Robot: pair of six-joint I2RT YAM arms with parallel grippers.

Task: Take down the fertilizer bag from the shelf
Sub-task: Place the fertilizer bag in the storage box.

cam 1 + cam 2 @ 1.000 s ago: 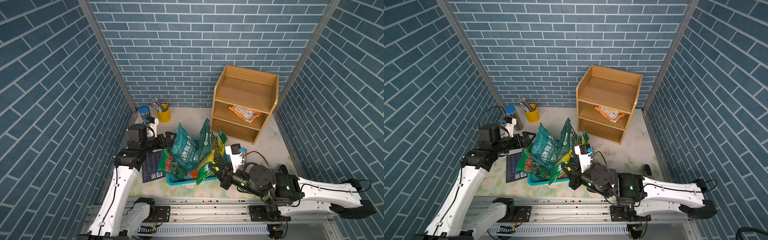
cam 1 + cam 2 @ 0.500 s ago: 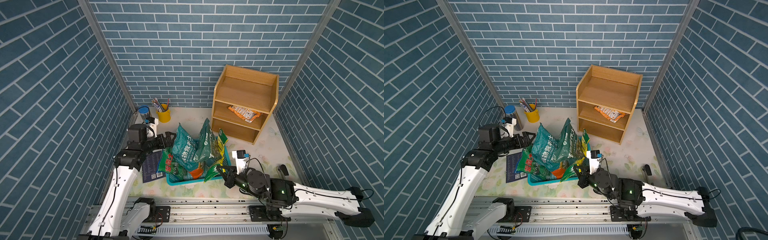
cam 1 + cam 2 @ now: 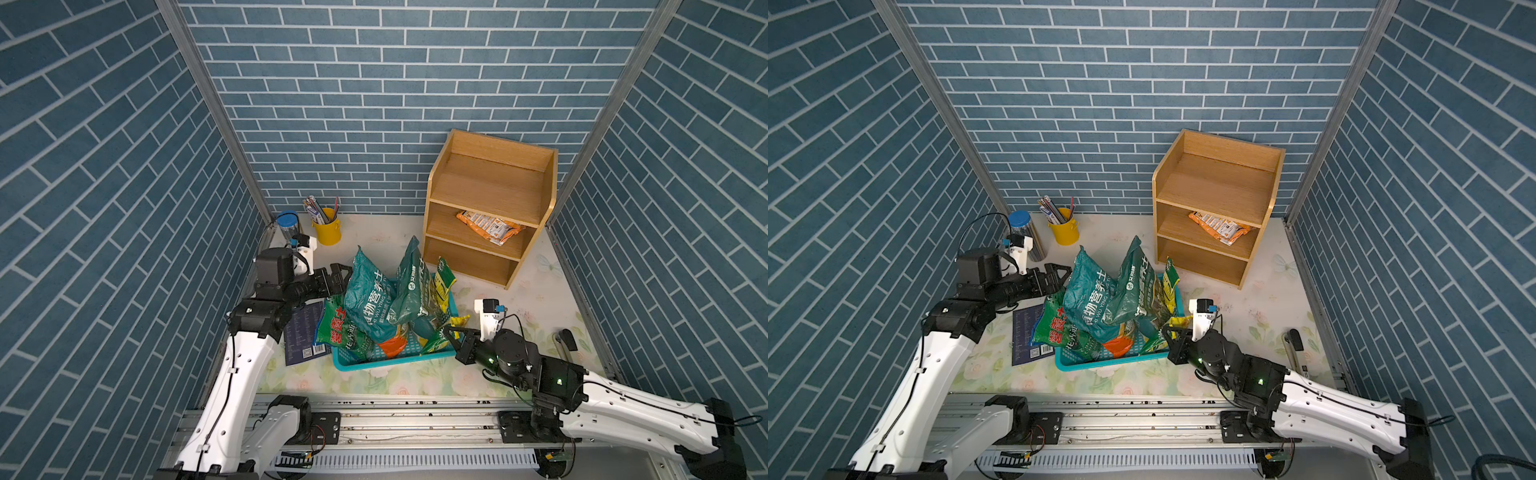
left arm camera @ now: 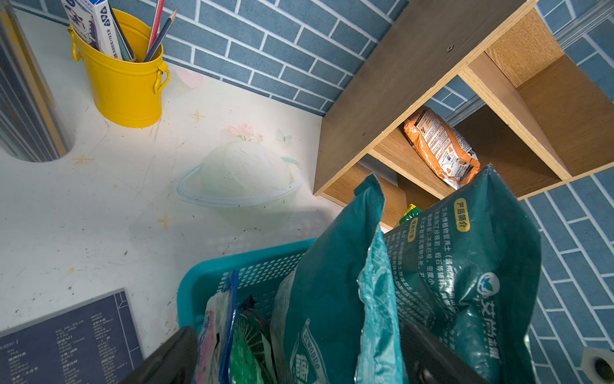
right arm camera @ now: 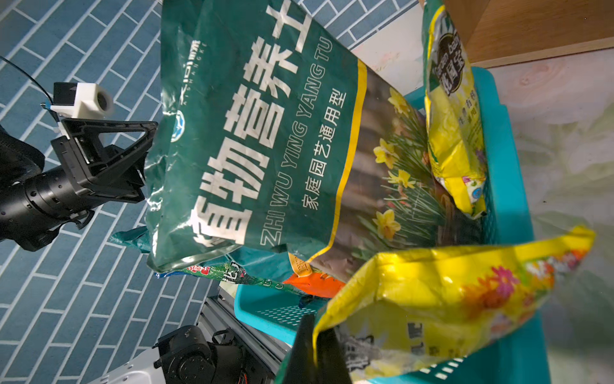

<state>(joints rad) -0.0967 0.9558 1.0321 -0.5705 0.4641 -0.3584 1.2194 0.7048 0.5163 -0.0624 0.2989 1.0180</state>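
Jutting from the closed right pincer point(image 5: 314, 329) — yellow fertilizer bag point(image 5: 448, 292) (over basket point(image 5: 505, 149)).

The shelf point(image 3: 490, 195) is standing far right, a packet point(image 3: 488, 226) lying on its middle tier. The basket point(image 3: 390, 362) is sitting nearer, left of it, holding bags point(image 3: 370, 299) (one pouch point(image 5: 448, 299) is overhanging its left rim). A booklet point(image 3: 301, 332) is lying left of the basket.

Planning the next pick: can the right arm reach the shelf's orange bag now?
Probably not yet: the right hand is shut on a yellow bag, though nothing blocks the orange bag.
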